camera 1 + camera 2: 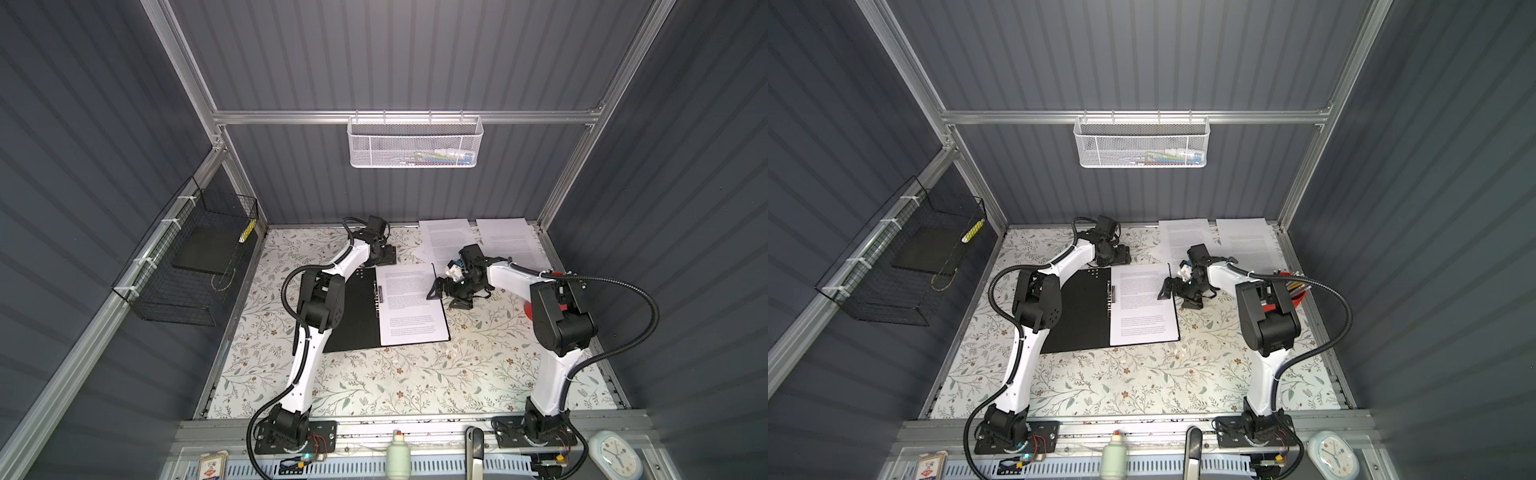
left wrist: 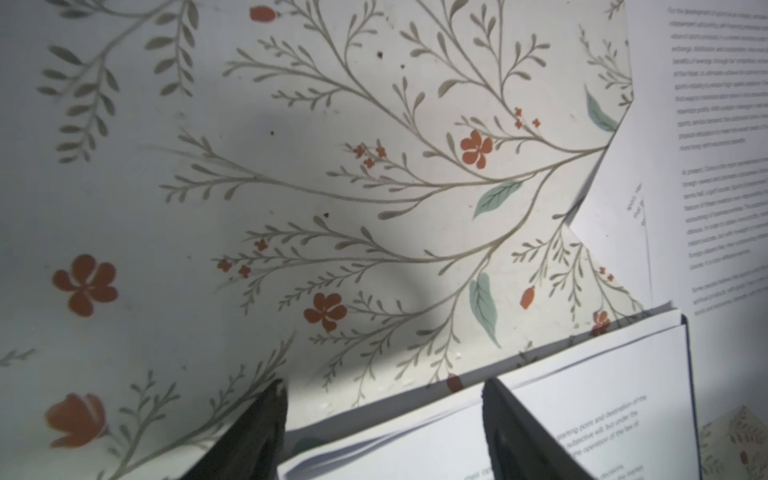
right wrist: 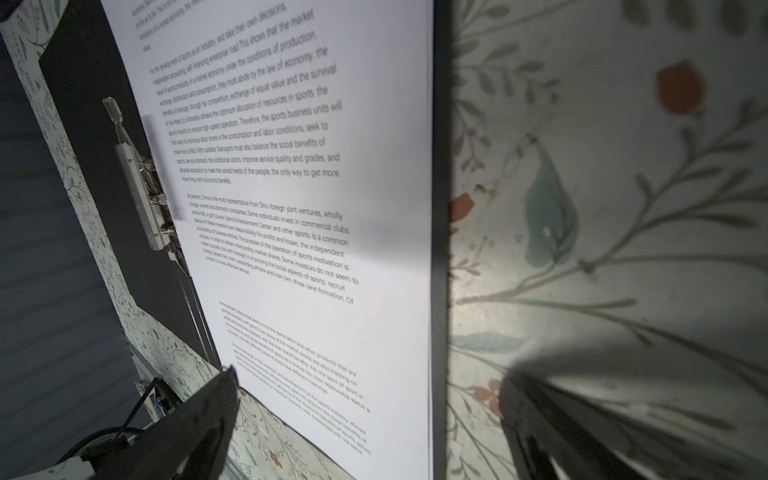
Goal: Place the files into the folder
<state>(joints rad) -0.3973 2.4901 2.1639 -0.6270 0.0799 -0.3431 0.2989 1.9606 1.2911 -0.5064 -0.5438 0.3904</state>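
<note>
Grey ribbed wall panels in an aluminium frame, closed round a floral-print worktop [image 1: 415,382]. At mid-worktop, a flat black-lined folder [image 1: 353,324], opened out, spine and metal clip [image 1: 377,296] running from far edge to near edge. On its right half, white printed sheets [image 1: 409,307] already squared. At the far right corner, loose white printed sheets [image 1: 448,241] side by side, flat on the worktop, long axis far-to-near. Just off the folder's right edge, the right gripper [image 1: 436,289], jaws wide apart, empty; loose sheets beyond it toward the far edge, nearer this arm than the other. Low at the folder's far edge, the left gripper [image 2: 384,392], fingers spread over the stack's corner, nothing clamped. Likely next: right arm to the far right corner. Thin paper lying flat, probably awkward to lift by an edge.
</note>
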